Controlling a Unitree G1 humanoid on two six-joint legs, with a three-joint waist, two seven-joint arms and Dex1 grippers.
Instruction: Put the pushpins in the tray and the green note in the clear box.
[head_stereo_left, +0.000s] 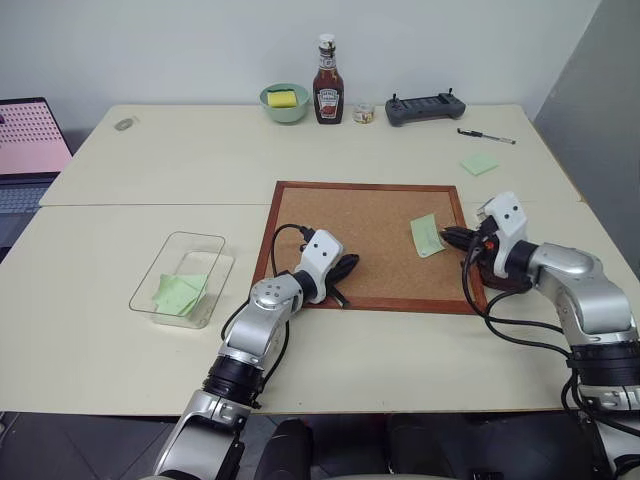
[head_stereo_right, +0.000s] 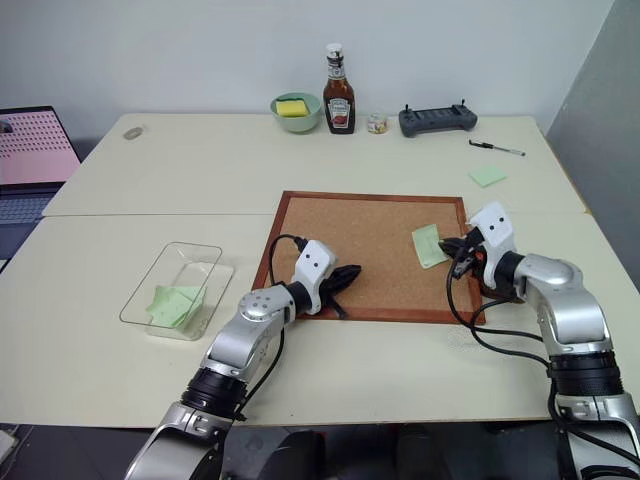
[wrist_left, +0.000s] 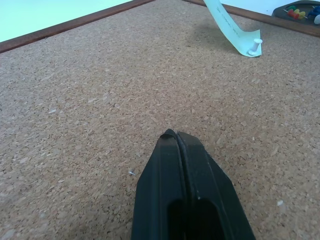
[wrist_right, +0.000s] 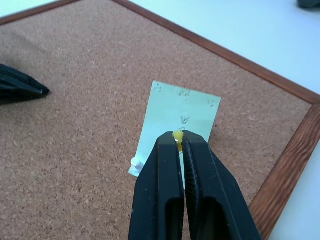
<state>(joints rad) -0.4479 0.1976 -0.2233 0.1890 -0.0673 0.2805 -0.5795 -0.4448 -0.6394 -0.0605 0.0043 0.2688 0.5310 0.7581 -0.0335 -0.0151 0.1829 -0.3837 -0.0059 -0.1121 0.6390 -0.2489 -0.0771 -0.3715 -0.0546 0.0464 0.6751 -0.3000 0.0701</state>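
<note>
Pushpin, yellow, is pinched in the R gripper tips, just above the green note on the corkboard near its R edge. A white pin holds the note's near corner, so note isn't free yet. Tray w/ coloured pins lies just off the board's R rim, right beside the R arm, the nearer arm for the drop. L gripper is closed, empty, mid-board. Clear box sits far L, nearer the L arm.
</note>
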